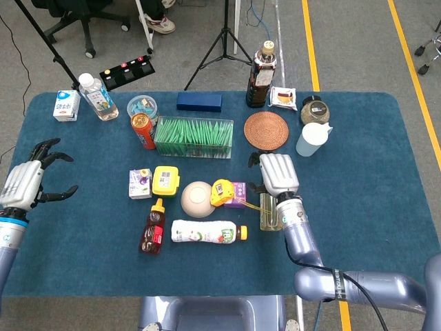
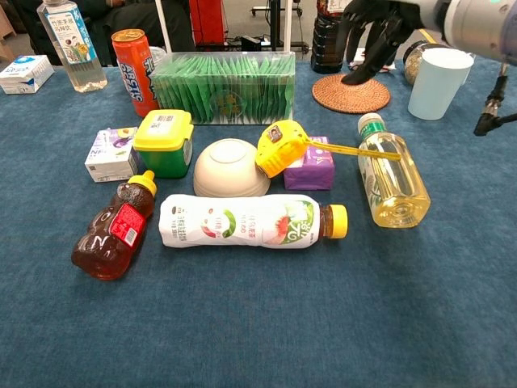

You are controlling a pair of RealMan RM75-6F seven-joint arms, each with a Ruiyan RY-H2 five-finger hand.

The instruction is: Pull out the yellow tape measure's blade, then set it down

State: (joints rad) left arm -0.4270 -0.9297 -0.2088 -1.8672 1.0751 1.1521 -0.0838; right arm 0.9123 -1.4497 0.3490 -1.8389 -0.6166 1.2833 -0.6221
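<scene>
Your tape measure [image 2: 280, 148] is leaning at frame centre between bowl [image 2: 232, 167] and purple box [image 2: 309, 168], its blade [image 2: 355, 150] bridging onto the bottle [image 2: 390, 173]; a nudge could retract it. Both right hand [image 2: 373, 36] and left hand [image 1: 26, 182] are partly curling their fingers, holding nothing

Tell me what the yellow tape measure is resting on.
The yellow tape measure leans tilted against the overturned cream bowl and purple box; what lies under its base is hidden.

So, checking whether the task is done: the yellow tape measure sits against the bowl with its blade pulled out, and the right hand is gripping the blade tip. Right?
Not quite. The chest view shows the right hand lifted clear, holding nothing. The yellow tape measure does lean against the bowl, its blade out across the lying bottle.
</scene>
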